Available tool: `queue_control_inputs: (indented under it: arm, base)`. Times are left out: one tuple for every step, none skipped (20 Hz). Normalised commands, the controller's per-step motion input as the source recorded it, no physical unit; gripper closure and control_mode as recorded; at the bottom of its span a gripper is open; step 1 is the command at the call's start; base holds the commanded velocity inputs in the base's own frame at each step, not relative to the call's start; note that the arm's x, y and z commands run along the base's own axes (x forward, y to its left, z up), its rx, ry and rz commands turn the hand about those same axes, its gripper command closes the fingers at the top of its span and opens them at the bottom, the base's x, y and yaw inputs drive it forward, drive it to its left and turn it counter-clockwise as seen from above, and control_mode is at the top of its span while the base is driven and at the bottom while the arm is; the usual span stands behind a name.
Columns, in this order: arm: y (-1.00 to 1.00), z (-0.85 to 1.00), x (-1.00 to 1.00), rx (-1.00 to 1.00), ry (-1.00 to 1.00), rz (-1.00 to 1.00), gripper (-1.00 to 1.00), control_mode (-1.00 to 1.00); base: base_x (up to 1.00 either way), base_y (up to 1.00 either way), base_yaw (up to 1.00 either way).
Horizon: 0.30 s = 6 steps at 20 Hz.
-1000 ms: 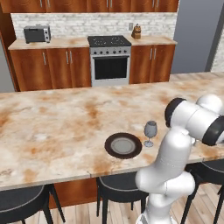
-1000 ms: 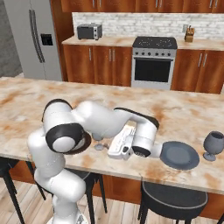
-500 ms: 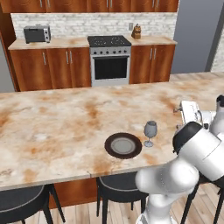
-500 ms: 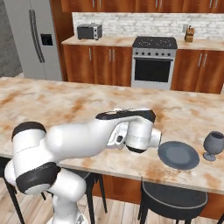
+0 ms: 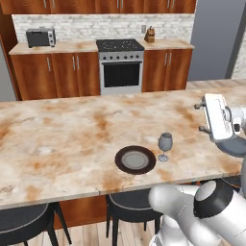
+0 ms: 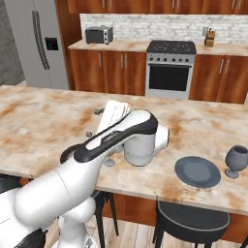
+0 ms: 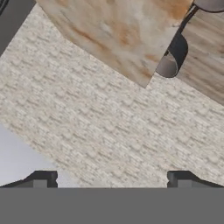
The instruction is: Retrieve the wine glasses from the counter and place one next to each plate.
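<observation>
The arm has swung right, lifting its jaws [image 5: 199, 117] clear; they stand apart, empty; one wine glass [image 5: 165, 146] sits beside each plate [image 5: 135, 159] on the table [image 5: 57, 144]; next, probably drawing back.

- A steel stove [image 5: 120, 65] with a dark oven door stands between reddish-brown cabinets [image 5: 61, 74].
- A toaster oven [image 5: 40, 37] and a knife block [image 5: 151, 34] sit either side of it.
- A grey fridge [image 6: 35, 43].
- Black stools [image 5: 24, 226].
</observation>
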Motion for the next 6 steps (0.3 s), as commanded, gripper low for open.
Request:
queue_control_inputs:
  arm:
    - [0.42, 0.45, -1.00, 0.00, -0.31, 0.03, -1.00, -1.00]
    - [0.34, 0.46, -1.00, 0.00, -0.37, 0.02, -1.00, -1.00]
    - [0.29, 0.47, -1.00, 0.00, -0.42, 0.02, -1.00, -1.00]
    - [0.30, 0.46, -1.00, 0.00, -0.43, 0.02, -1.00, -1.00]
    - [0.30, 0.42, -1.00, 0.00, -0.51, 0.01, -1.00, -1.00]
    - [0.30, 0.32, -1.00, 0.00, -0.53, 0.00, -1.00, -1.00]
  base:
    - [0.00, 0.00, 0.00]
    - [0.00, 0.00, 0.00]
    - [0.00, 0.00, 0.00]
    - [0.00, 0.00, 0.00]
    - [0.00, 0.00, 0.00]
    - [0.00, 0.00, 0.00]
